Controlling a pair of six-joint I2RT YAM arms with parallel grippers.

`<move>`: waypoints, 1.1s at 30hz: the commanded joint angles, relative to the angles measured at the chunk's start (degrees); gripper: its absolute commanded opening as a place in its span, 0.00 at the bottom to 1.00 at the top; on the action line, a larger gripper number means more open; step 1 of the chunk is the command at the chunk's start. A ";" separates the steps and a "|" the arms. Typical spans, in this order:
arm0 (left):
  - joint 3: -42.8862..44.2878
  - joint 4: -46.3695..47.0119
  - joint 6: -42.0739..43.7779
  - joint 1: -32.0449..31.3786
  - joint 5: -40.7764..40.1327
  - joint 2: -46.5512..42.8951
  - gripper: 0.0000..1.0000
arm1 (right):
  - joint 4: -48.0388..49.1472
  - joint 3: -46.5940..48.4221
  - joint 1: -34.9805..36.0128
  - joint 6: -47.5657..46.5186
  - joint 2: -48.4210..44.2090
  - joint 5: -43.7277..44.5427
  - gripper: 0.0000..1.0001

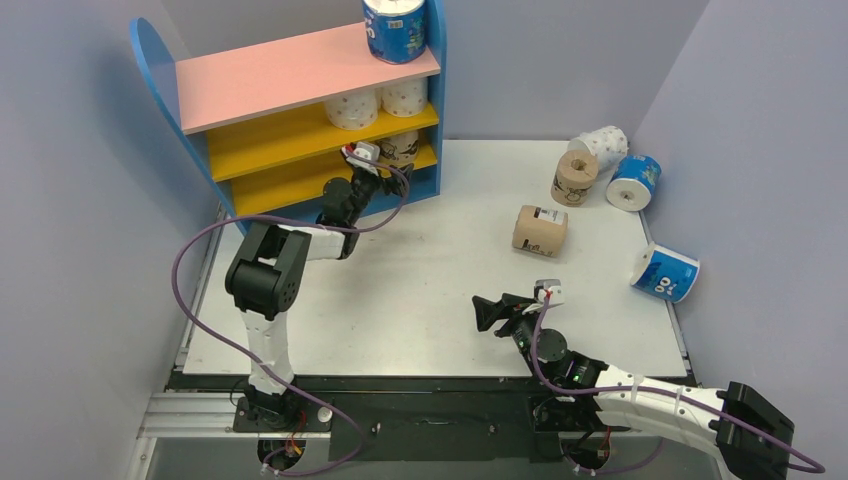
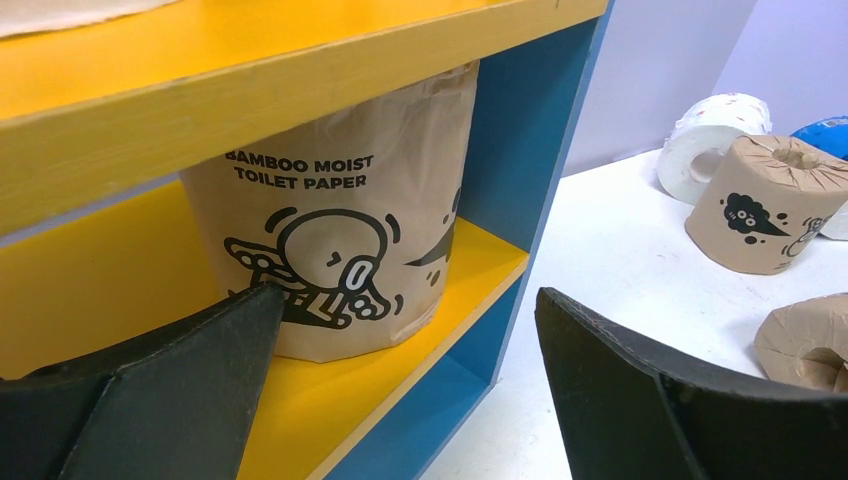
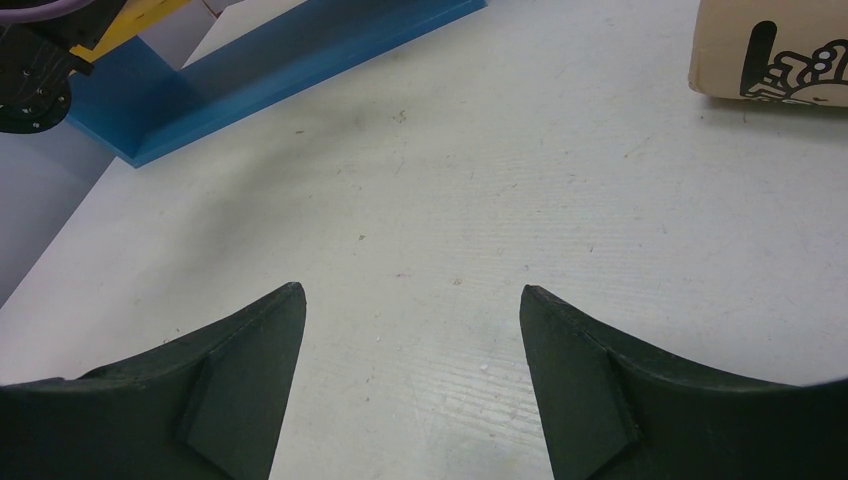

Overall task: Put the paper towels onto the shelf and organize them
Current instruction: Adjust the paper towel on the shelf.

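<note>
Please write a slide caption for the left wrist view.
Open left gripper faces a tan cartoon-printed toilet paper roll standing upright on the toy shelf's lower yellow board.

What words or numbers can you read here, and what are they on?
"BAMBOO MOIST TOILET PAPER": tan roll on the lower yellow board.
Print on blue roll on top and blue roll at the table's edge: too blurred.
Label on loose tan roll: too small.

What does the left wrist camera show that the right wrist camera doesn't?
Left wrist only: a printed tan roll standing on the shelf, on its lower yellow board, plus a white roll and a second tan roll on the table. Right wrist only: a black piece of the left arm. Both: the shelf's blue frame, the table, a lying tan roll, and open jaws: left gripper, right gripper.
</note>
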 commanded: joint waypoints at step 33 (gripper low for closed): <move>5.95 1.02 1.00 -3.45 -0.13 2.16 0.96 | 0.95 -0.50 -0.20 1.12 -0.96 1.84 0.74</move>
